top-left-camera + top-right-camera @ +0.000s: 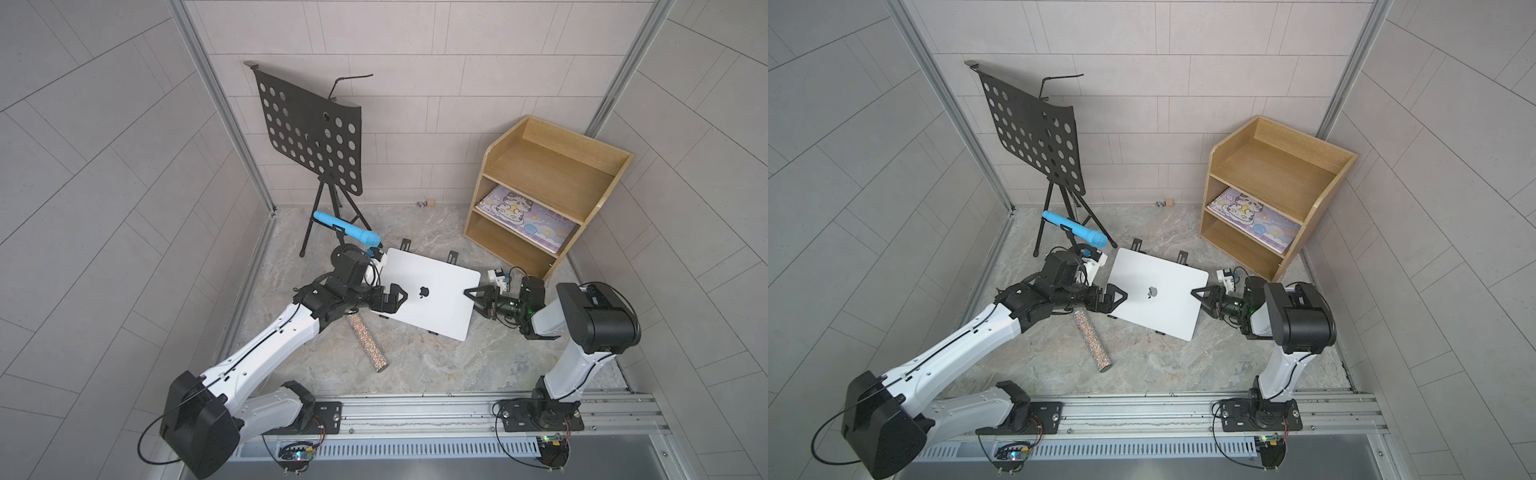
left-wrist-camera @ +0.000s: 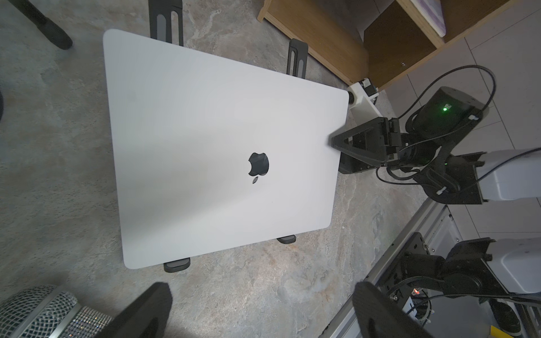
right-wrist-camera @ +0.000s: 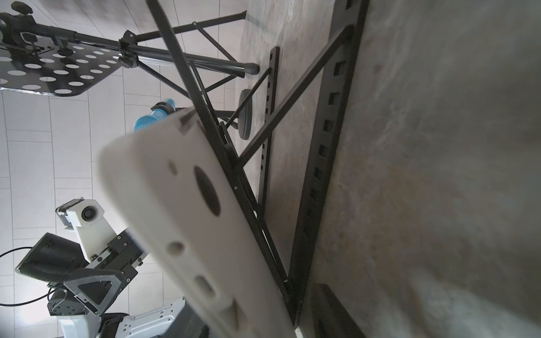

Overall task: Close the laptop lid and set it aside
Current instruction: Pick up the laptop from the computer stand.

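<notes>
Lid is lying shut, laptop sitting on stand mid-table, so set-aside is probably starting. Left gripper hanging wide open by one edge, right gripper straddling the opposite, can't tell if clamped. Next is needing a firm, level lift

Left of the laptop, glitter tube and blue microphone obstruct passage.

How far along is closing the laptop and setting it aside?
Done: the lid is shut, logo up. In hand: the right gripper straddles the laptop's edge, grip unclear; the left gripper hangs open by the opposite edge. Left: the laptop sits on its black stand, not yet set aside.
</notes>
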Robot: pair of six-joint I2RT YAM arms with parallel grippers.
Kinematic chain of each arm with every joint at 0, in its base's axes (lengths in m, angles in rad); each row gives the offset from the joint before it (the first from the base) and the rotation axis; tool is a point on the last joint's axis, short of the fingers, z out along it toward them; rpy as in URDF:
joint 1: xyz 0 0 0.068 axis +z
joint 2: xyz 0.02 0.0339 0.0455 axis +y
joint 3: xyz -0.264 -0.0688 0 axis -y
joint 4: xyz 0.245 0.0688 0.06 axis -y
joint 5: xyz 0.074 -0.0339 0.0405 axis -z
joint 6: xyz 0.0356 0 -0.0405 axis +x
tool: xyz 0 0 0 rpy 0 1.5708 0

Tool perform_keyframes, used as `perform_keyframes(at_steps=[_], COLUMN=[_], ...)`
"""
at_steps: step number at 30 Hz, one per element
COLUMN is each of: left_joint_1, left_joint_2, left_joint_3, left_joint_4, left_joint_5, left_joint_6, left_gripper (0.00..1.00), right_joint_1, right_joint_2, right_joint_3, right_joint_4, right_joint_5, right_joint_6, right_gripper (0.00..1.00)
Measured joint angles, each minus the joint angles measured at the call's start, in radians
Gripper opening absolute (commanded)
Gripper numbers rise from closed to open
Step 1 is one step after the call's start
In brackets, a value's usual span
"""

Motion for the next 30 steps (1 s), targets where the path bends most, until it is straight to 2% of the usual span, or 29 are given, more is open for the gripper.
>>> perform_keyframes(at_steps=[6,12,23,30], left_joint_1=[0.0,0.002,0.002,0.004], left_joint_2=[0.01,0.023,0.033,0.033], left_joint_3=[0.002,0.018,0.02,0.02], left_joint_4=[-0.015,-0.028,-0.032,-0.032], left_joint_5=[0.0,-0.001,-0.002,-0.005], left_joint_6=[0.0,0.001,0.003,0.004], left_gripper=[1.0,1.0,1.0,1.0], right_joint_1=[0.013,0.016,0.017,0.017], right_joint_2=[0.087,0.1,0.1,0.066], right_joint_3=[0.005,0.008,0.008,0.008], right_joint_4=[0.161,0.231,0.255,0.244], right_joint_5=[-0.024,-0.031,-0.035,-0.054], right_joint_6=[0.064,0.086,0.091,0.062], right_gripper=[0.48,0.44,0.28,0.25])
